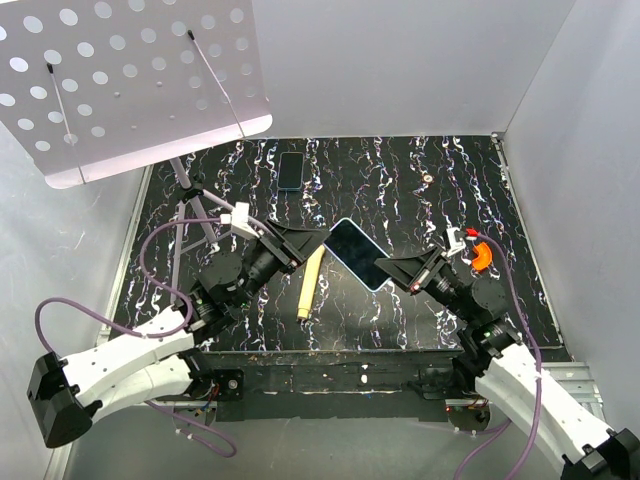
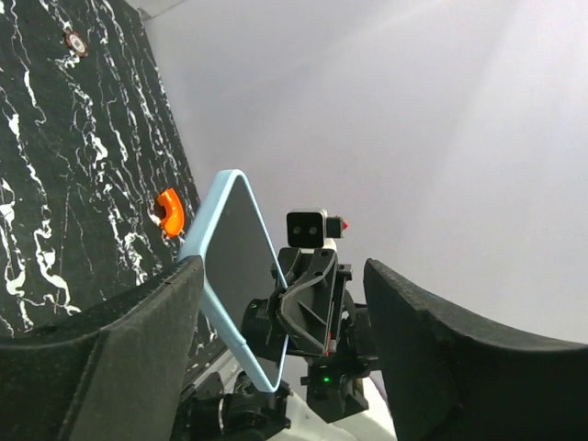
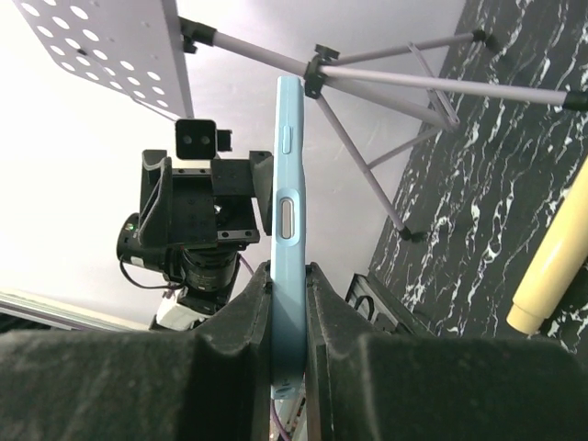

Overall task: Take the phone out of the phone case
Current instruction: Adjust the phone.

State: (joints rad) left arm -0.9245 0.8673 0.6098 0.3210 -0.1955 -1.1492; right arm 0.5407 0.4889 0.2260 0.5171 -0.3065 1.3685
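Phone (image 1: 355, 252) in its phone case (image 3: 288, 165) sits pinched by the right gripper (image 1: 386, 268); the left gripper (image 1: 316, 241), spread at ten o'clock, should clamp next.

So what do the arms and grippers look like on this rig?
Left arm and right arm: white shells, black joints. Left gripper and right gripper: black, chunky fingers. Lilac cables loop along each. Red clip at right wrist.

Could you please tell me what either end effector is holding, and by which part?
The right end effector pinches the cased phone across its front and back near one end; the left end effector is open, holding nothing.
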